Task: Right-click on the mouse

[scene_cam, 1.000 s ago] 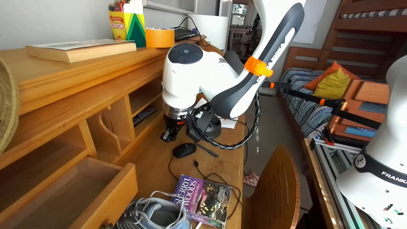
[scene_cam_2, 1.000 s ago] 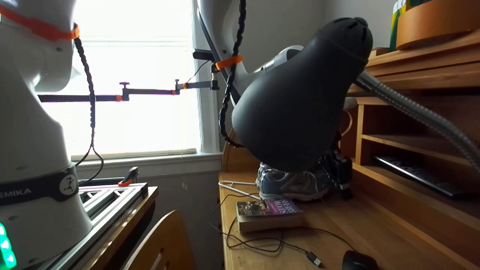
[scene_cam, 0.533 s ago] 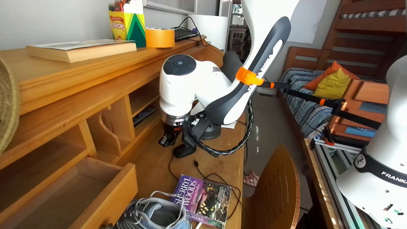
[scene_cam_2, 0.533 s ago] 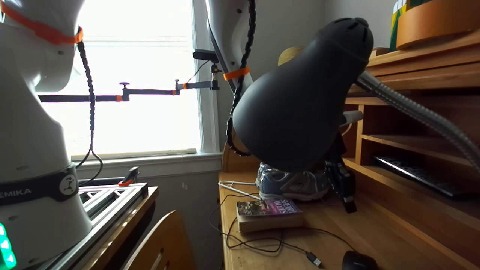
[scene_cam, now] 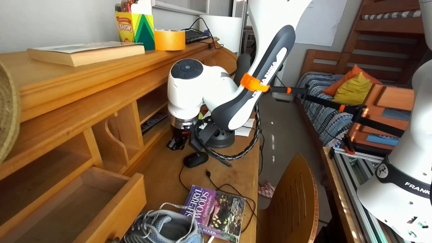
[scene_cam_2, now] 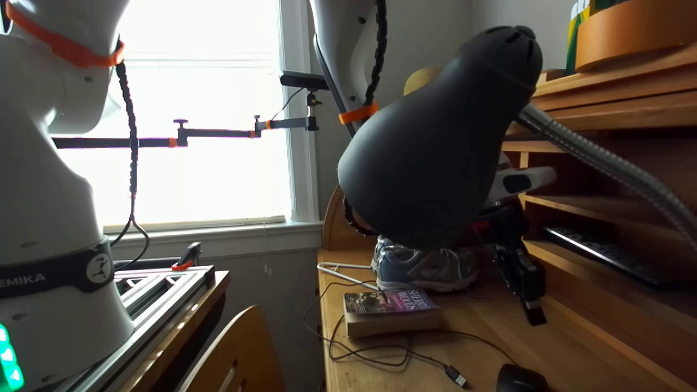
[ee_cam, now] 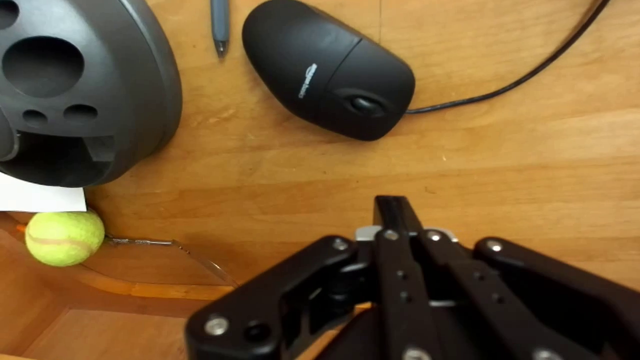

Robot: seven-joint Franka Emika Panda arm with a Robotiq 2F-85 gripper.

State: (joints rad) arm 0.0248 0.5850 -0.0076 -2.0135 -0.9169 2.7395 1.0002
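Observation:
The black mouse (ee_cam: 300, 55) lies flat on the wooden desk, its thin cable (ee_cam: 465, 101) leaving from the scroll-wheel end. It also shows in both exterior views (scene_cam: 195, 159) (scene_cam_2: 521, 378), cut by the bottom edge in one of them. My gripper (ee_cam: 391, 202) is shut with its fingertips together and nothing between them. In the wrist view the tips point at bare desk below the mouse's button end, apart from it. The gripper also shows in both exterior views (scene_cam: 175, 145) (scene_cam_2: 535, 314), above the desk between the mouse and the cubbies.
A dark lamp base (ee_cam: 135, 85) and a pen (ee_cam: 220, 22) lie close to the mouse. A tennis ball (ee_cam: 65, 237) sits by the cubbies. The lamp head (scene_cam_2: 425, 152) hides part of the arm. A book (scene_cam: 216, 211), a shoe (scene_cam: 165, 226) and an open drawer (scene_cam: 111, 202) are nearby.
The arm first lowered, then moved along the desk toward the lamp base; in an exterior view the gripper came nearer the camera. Half a second ago the wrist part covered some of the mouse.

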